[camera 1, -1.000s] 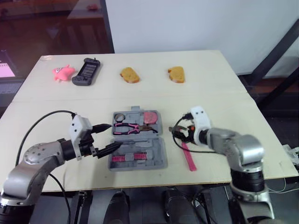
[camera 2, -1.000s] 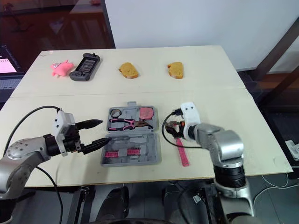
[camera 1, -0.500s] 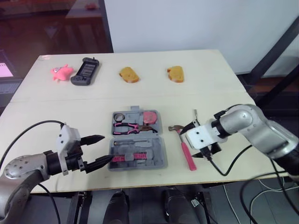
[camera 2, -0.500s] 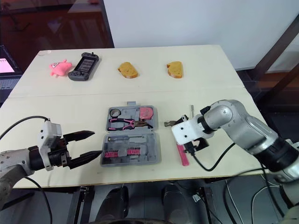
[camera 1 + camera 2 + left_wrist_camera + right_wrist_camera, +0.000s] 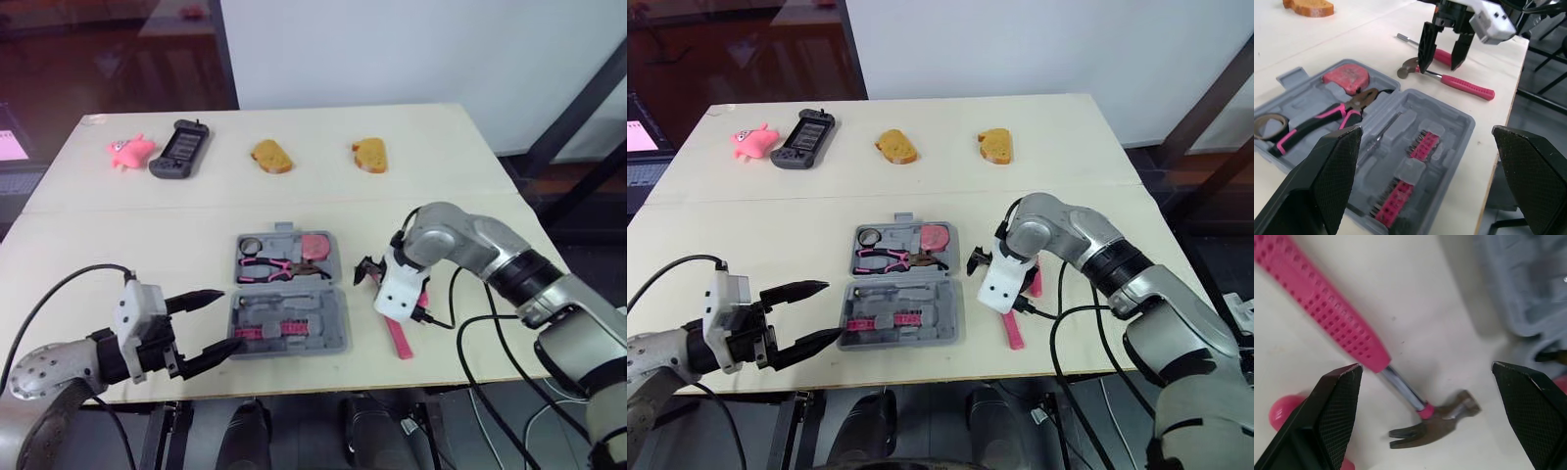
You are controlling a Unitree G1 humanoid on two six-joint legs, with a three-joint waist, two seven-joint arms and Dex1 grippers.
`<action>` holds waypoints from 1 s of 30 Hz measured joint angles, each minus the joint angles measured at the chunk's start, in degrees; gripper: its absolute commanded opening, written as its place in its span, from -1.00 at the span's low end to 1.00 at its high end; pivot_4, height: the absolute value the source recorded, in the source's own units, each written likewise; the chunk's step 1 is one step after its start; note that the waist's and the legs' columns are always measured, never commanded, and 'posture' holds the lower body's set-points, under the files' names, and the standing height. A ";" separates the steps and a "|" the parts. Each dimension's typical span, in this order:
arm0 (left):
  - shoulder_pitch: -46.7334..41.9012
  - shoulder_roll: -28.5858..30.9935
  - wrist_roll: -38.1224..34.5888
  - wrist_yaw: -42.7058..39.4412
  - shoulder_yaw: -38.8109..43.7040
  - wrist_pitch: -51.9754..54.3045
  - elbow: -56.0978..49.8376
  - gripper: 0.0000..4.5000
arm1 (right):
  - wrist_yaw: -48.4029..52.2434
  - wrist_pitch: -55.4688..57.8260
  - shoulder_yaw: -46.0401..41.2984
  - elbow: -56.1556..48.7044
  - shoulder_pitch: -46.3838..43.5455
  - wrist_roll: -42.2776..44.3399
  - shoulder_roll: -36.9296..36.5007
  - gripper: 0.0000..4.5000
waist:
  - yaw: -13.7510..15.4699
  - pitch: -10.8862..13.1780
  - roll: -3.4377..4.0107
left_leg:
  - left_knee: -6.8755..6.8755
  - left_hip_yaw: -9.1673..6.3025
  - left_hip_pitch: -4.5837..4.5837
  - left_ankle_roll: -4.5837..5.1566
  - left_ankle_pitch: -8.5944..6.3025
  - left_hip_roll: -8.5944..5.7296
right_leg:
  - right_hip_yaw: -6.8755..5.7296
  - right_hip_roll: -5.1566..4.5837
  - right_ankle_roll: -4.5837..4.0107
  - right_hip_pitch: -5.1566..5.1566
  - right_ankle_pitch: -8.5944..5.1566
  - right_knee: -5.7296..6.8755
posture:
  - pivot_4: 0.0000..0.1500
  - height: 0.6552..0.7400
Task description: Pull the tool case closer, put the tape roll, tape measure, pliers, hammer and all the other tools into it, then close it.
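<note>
Right hand, spread, hovers over the hammer near the counter's front edge; stiff, head-heavy; probably best pinched on the handle's head end.

open tool case, hammer beside

Grey tool case, pink-handled hammer (dotted grip)

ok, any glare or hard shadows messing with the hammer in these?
Right wrist view: even light, hammer throws just a faint soft shadow on the table. Left wrist view: right hand open over it, no dark shadow. Left eye view: reflections sit in the glass panel, off the table.
</note>
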 measured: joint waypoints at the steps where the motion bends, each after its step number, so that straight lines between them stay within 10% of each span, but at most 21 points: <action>1: 0.16 0.00 -0.32 0.03 0.05 0.02 -0.13 1.00 | -2.00 -1.34 0.44 2.02 -0.71 -2.44 0.80 0.98 | -0.01 0.00 0.00 | -0.01 0.00 0.02 0.00 0.00 0.00 | 0.00 0.00 -0.01 0.00 0.00 0.02 | 1.00 1.00; 9: -0.10 -0.05 -1.88 1.24 0.08 0.67 -1.56 1.00 | -11.20 -8.61 3.22 12.41 -4.28 -13.00 5.53 0.87 | -0.09 0.00 0.00 | -0.03 -0.02 0.09 -0.01 0.01 0.00 | 0.01 0.02 0.05 -0.01 0.02 0.21 | 1.00 1.00; 18: -0.11 0.11 -2.73 1.52 0.07 1.69 -1.56 1.00 | -15.55 -13.41 4.53 17.63 -6.48 -18.92 6.94 -0.93 | -0.87 -0.07 -0.12 | -0.05 -0.05 0.30 0.00 0.01 0.02 | 0.03 0.07 0.01 0.15 0.01 0.28 | 1.00 1.00; 30: -1.82 0.14 -2.77 1.32 -0.69 2.50 -0.59 1.00 | -15.40 -16.72 4.22 16.90 -6.91 -15.57 7.64 -0.99 | -0.70 -0.03 -0.04 | -0.09 -0.09 0.26 0.00 0.01 0.01 | 0.03 0.07 0.18 0.13 0.10 0.30 | 1.00 1.00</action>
